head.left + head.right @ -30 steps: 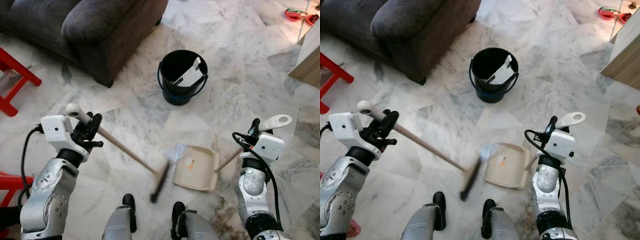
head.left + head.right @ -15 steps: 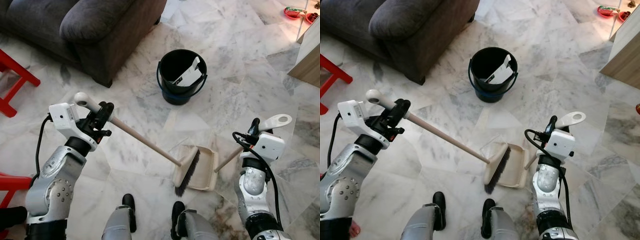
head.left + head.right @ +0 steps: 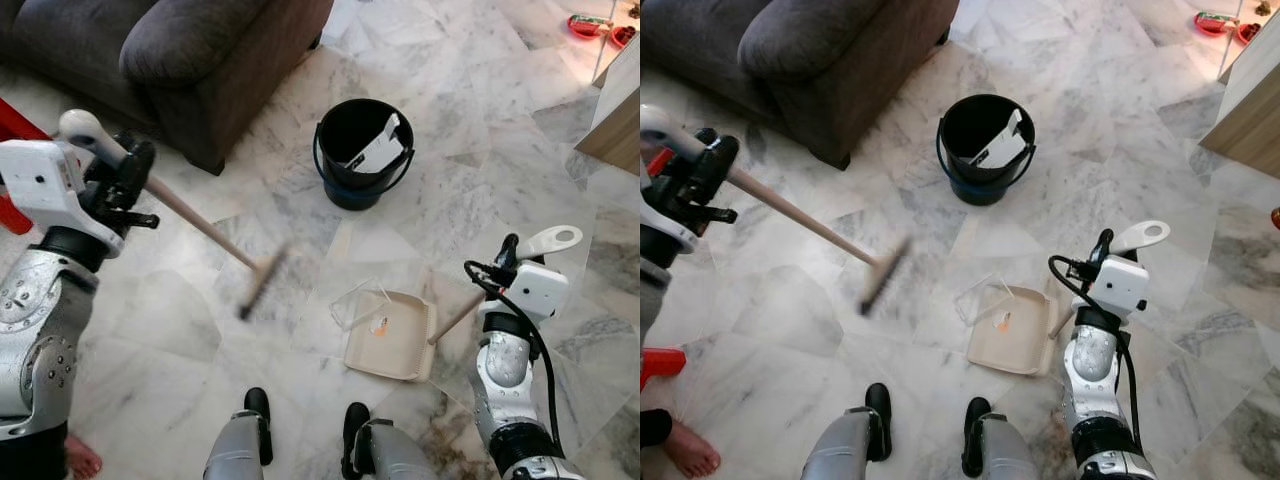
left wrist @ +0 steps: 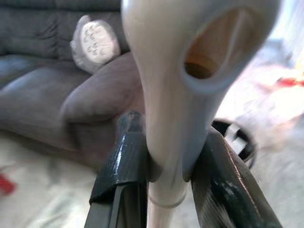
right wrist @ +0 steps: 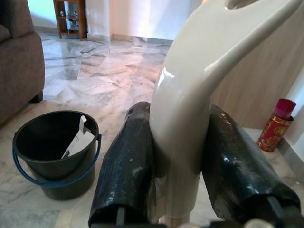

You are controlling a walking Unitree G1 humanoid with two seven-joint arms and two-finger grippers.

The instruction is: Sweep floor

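Observation:
My left gripper (image 3: 128, 178) is shut on the broom's wooden handle (image 3: 195, 225), near its cream top end (image 4: 190, 85). The broom head (image 3: 258, 283) is blurred in motion, lifted left of the dustpan. The beige dustpan (image 3: 392, 336) lies on the marble floor by my feet, with a small orange scrap (image 3: 380, 325) and a clear plastic piece (image 3: 350, 302) at its left lip. My right gripper (image 3: 507, 262) is shut on the dustpan's cream handle (image 5: 190, 123), which slants down to the pan.
A black bucket (image 3: 365, 152) holding white paper stands ahead. A dark grey sofa (image 3: 170, 60) fills the far left. A wooden cabinet (image 3: 620, 120) stands at right. A red stool (image 3: 660, 362) and a person's bare foot (image 3: 690, 450) are at left.
The broom head has swung out of the dustpan to the left and up, as my left arm drew back and rose. The dustpan and right arm stayed put.

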